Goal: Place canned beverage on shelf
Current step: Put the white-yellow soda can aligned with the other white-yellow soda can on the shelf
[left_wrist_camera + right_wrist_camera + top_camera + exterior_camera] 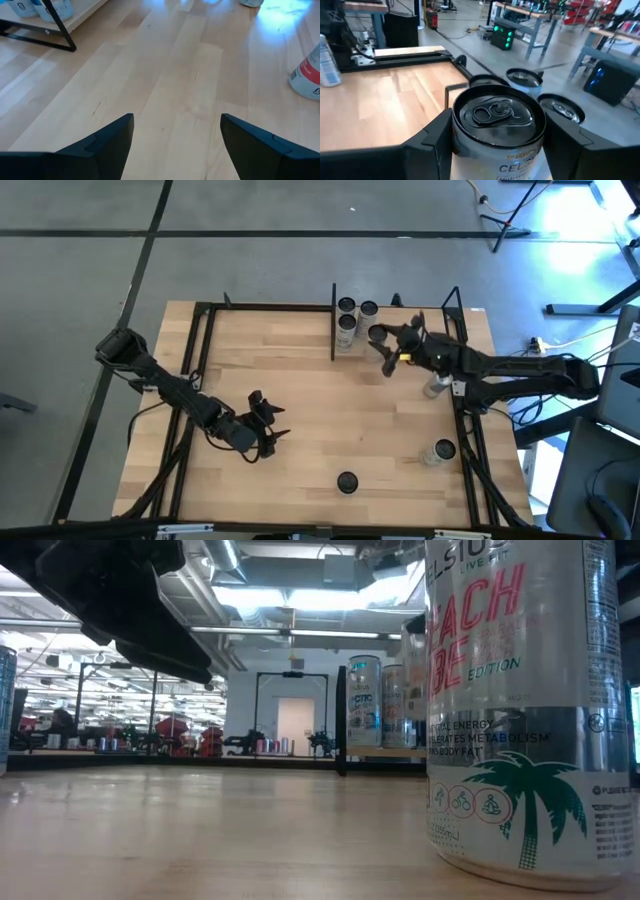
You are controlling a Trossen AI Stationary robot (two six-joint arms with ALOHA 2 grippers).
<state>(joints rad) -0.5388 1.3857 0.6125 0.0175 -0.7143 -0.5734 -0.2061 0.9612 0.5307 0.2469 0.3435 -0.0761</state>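
The shelf [400, 315] is a narrow wood ledge with black posts at the table's far edge, right of the middle. Three cans [347, 313] stand at its left end. My right gripper [383, 343] is shut on a silver Celsius can [495, 117] over the shelf, just right of those cans. Whether the can's base rests on the ledge is hidden. My left gripper [268, 427] is open and empty, low over the table's left-middle; its fingers [110, 135] show in the left wrist view. My right gripper pinches the can's upper side wall [457, 145], just below the rim, between its two fingers, one on each side. The fingers come about level from the table's right side. The can stands upright, its pull-tab top [495, 111] up.
Loose cans stand on the table: one under the right arm [437, 386], one near the right edge [440, 451], and one near the front edge [347, 482], which looms large in the low view [520, 710]. Black frame rails [200, 360] run along the table's sides.
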